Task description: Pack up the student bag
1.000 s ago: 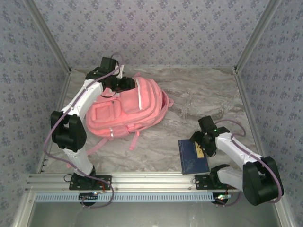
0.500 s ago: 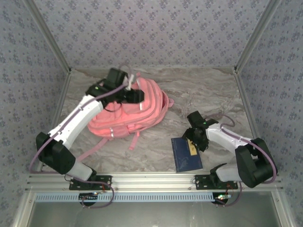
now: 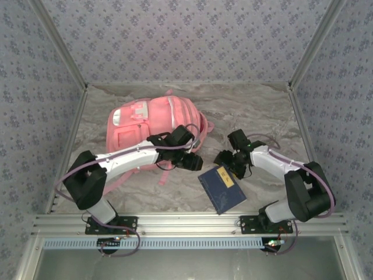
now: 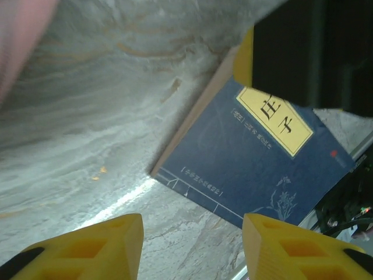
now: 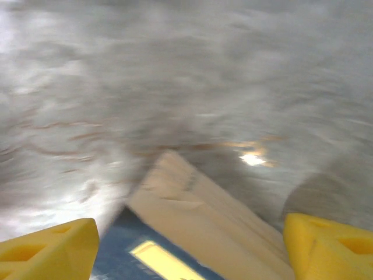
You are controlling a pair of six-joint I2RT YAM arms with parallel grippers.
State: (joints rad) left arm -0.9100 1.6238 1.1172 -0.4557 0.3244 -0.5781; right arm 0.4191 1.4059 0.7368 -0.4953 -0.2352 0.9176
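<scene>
The student bag (image 3: 145, 125) is a big pink backpack lying flat at the back left, and a blur of its pink fabric (image 4: 17, 35) shows in the left wrist view. A dark blue book (image 3: 221, 188) with a yellow label lies on the marble in front of it. My left gripper (image 3: 189, 160) hovers between bag and book, open, with nothing between its yellow fingers (image 4: 87, 245); the book (image 4: 256, 157) lies just beyond them. My right gripper (image 3: 226, 158) is at the book's far corner, its jaws wide open around that corner (image 5: 215, 224), where cream page edges show.
The marble table (image 3: 256, 111) has free room at the back right. Patterned walls close in three sides. An aluminium rail (image 3: 186, 221) runs along the near edge, close to the book's front corner. A pink strap (image 3: 166, 174) trails in front of the bag.
My left arm has swung from the bag's far side to its front right, towards the book. My right gripper has moved left with the book, which has turned askew.
</scene>
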